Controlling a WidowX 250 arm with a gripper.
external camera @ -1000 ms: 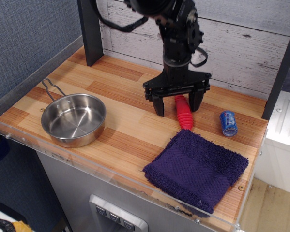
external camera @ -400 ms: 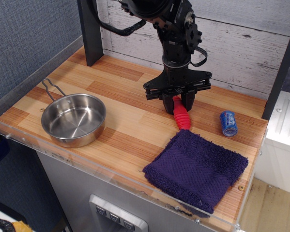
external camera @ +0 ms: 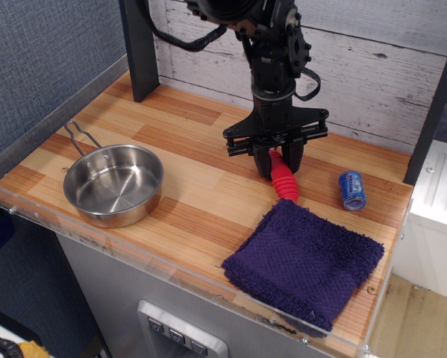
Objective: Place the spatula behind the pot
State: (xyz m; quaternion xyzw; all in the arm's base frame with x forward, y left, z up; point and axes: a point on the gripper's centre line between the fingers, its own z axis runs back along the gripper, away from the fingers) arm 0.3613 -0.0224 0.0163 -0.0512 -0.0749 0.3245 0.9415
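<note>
I see the pot sitting far left of the towel, loop handle pointing back-left, with bare wood behind it as my likely drop zone. Just behind the towel, my gripper is clenched on the spatula, its red handle sloping down toward the towel; the head is hidden. Right of the spatula lies a blue can, clear of my path

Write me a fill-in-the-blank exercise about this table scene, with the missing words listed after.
1. The gripper is shut on the spatula's ____ handle.
2. The pot holds ____.
3. The small can lying right of the spatula is ____.
4. The folded cloth near the front edge is ____.

Missing words: red; nothing; blue; purple
</note>
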